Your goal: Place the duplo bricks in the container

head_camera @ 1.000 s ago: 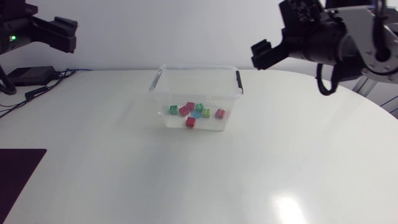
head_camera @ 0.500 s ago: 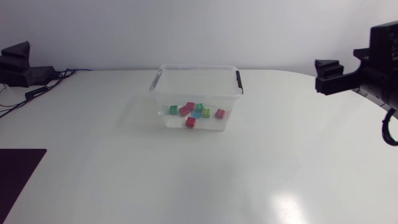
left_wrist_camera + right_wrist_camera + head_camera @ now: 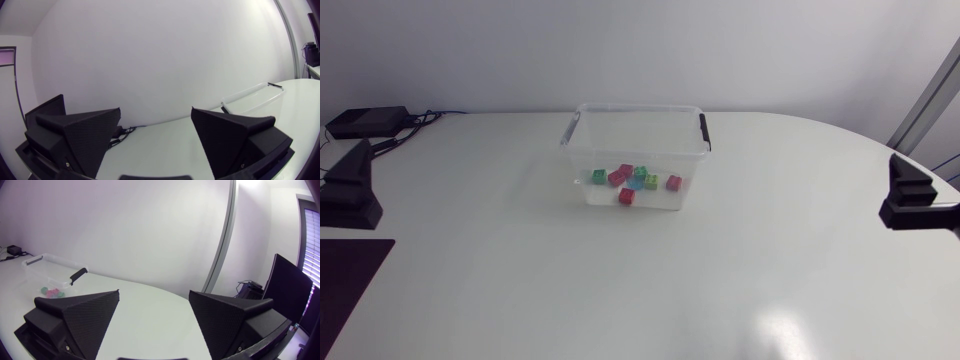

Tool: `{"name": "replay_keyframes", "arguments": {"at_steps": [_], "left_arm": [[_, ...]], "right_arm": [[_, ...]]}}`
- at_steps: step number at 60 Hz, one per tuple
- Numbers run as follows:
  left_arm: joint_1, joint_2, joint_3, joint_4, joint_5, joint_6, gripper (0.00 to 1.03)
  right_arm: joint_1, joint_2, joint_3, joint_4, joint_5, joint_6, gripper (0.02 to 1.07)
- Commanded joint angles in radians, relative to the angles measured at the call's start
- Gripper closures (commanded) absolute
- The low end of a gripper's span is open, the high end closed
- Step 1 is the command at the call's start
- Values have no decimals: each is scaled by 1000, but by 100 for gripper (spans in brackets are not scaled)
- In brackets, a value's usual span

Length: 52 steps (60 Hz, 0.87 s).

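Observation:
A clear plastic container [image 3: 692, 160] with black handle clips stands at the table's back middle. Several duplo bricks lie inside it: a green one [image 3: 599, 176], red ones [image 3: 626, 196], a blue one [image 3: 636, 184] and a yellow-green one [image 3: 651, 181]. My left gripper [image 3: 352, 186] hovers high at the table's left edge, far from the container. My right gripper [image 3: 912, 196] hovers high at the right edge. In the left wrist view the gripper [image 3: 156, 137] is open and empty, the container [image 3: 252, 97] far ahead. The right wrist view's gripper [image 3: 154, 317] is likewise open, with container [image 3: 47, 272] and bricks [image 3: 52, 292] beyond its finger.
A black box [image 3: 365, 121] with cables lies at the table's back left corner. A dark flat sheet [image 3: 348, 290] covers the front left corner. White tabletop [image 3: 640, 280] stretches wide between both grippers and the container.
Both arms have pulled away from above the table's back and come down a little at its left and right edges. The bricks and container have not moved.

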Motion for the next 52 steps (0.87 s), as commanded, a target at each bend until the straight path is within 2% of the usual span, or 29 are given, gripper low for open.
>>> {"name": "replay_keyframes", "arguments": {"at_steps": [1,41,52], "left_arm": [[-9,-33,-59,10,16,-60,4],[-29,-277,-402,-9,132,-319,4],[-30,-281,-408,-10,134,-323,4]], "right_arm": [[-4,-39,-64,15,-19,46,6],[-4,-351,-428,98,-197,224,7],[-4,-356,-435,100,-200,227,7]]}}
